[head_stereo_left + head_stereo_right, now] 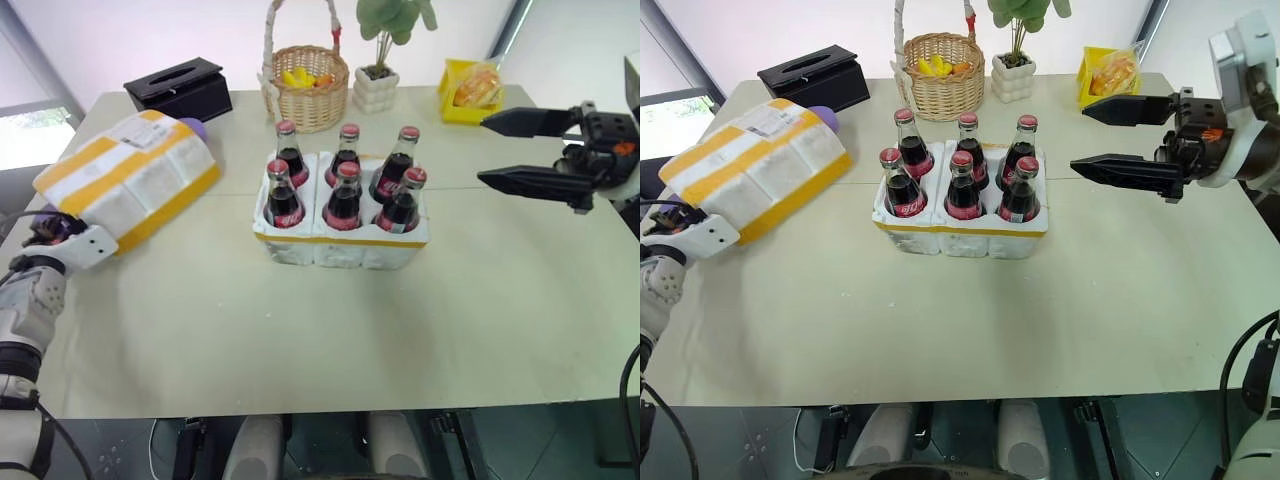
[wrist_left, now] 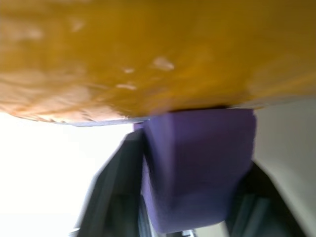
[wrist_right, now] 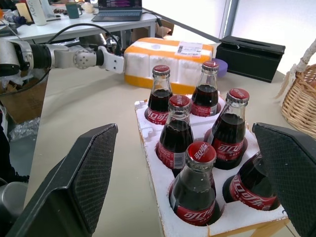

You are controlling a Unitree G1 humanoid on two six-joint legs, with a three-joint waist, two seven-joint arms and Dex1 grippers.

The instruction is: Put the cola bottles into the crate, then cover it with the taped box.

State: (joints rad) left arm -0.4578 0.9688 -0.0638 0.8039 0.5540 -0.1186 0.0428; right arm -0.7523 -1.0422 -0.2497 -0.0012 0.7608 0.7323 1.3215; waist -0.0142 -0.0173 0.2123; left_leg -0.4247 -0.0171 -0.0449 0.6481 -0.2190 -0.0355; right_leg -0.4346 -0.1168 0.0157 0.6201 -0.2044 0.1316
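Observation:
Several cola bottles (image 1: 343,196) with red caps stand upright in the wells of the crate (image 1: 340,247), a low white foam tray with a yellow band, at the table's middle. The taped box (image 1: 130,180) lies tilted at the left, with a purple piece (image 1: 194,128) showing at its far end. My left gripper (image 1: 92,243) is at the box's near end. In the left wrist view its fingers (image 2: 116,192) are closed around a purple piece (image 2: 197,168) under the box's yellow side. My right gripper (image 1: 480,150) hovers open to the right of the crate, pointing at the bottles.
Along the table's far edge stand a black tissue box (image 1: 180,88), a wicker basket (image 1: 308,88), a small potted plant (image 1: 376,88) and a yellow tray of snacks (image 1: 472,92). Bare tabletop (image 1: 330,340) spreads in front of the crate.

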